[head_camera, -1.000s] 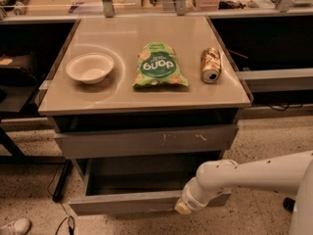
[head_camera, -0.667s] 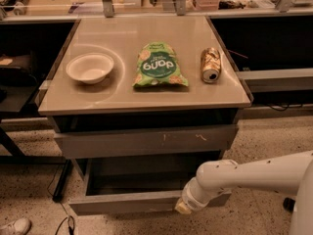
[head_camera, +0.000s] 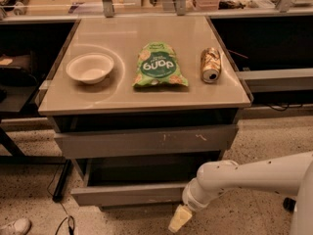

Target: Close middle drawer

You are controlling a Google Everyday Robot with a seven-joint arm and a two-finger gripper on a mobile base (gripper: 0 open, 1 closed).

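Well, nearest me the gripper (head_camera: 179,218) hangs low off the white arm (head_camera: 254,176), and whether its jaws are apart or together I cannot tell. Just up and to the left of the jaws is the middle drawer (head_camera: 128,195), pushed nearly shut. Whether the gripper touches that front I cannot say. To do this well I'd want the push flat against the front and straight back, nearer its middle than its right end, so the drawer doesn't skew. Above the jaws sits the scratched top front (head_camera: 146,141). Farther off, on the table (head_camera: 122,99), a bowl (head_camera: 90,67), a chip bag (head_camera: 160,65) and a can (head_camera: 211,64) need no touching.
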